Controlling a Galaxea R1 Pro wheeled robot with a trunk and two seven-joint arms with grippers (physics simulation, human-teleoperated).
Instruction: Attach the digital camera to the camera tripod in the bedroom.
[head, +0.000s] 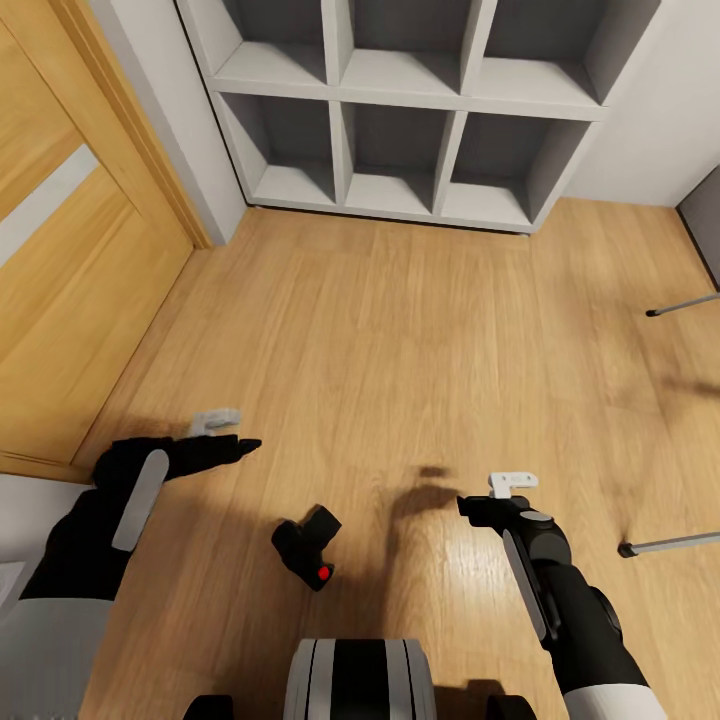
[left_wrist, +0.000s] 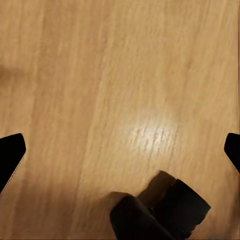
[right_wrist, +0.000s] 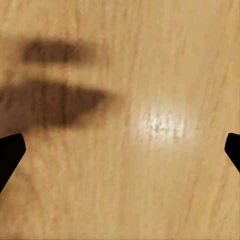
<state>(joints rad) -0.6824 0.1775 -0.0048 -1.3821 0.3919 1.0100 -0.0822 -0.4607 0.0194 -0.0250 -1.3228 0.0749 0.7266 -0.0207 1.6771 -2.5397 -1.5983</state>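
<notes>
Digital camera (head: 308, 555): we see it lying on the wood floor (head: 400, 330), between both arms, just ahead of the robot's base; no claw touches it.
Camera tripod (head: 668, 545): we see two silver legs at the right edge, well apart from the camera.
Left claw (left_wrist: 120, 147): fingers spread apart, empty, over bare floor beside the camera.
Right claw (right_wrist: 120, 147): fingers apart, empty, over bare floor.
Progress: we judge nothing done; grasp, carry and attachment remain.
Surroundings: grey cubby shelves (head: 420, 100) ahead, wooden door (head: 70, 250) left.

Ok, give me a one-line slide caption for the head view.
Digital camera lying on the wood floor between both open pincers, left and right, with tripod legs at the edge.
</notes>
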